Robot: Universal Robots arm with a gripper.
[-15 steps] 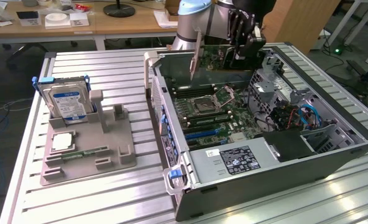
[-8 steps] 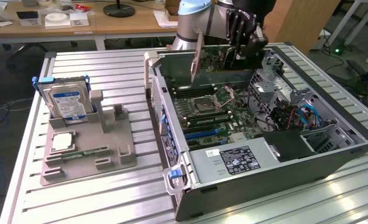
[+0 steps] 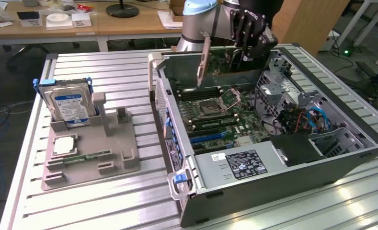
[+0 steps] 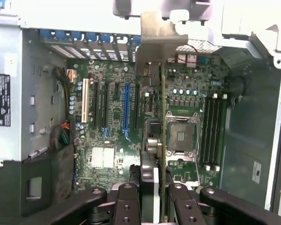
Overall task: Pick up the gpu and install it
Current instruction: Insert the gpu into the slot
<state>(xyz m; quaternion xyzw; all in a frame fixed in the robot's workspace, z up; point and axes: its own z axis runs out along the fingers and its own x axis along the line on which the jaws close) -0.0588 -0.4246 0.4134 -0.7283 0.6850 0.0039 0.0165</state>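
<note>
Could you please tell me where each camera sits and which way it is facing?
Exterior view: off the arm, raised beside the table, looking down at the open computer case; the arm and gripper, shut on the gpu, show.
Wrist view: on the wrist, looking down into the computer case at the motherboard; the gripper's fingers show, either side of the edge-on gpu.
Shared: gpu, gripper, motherboard.
</note>
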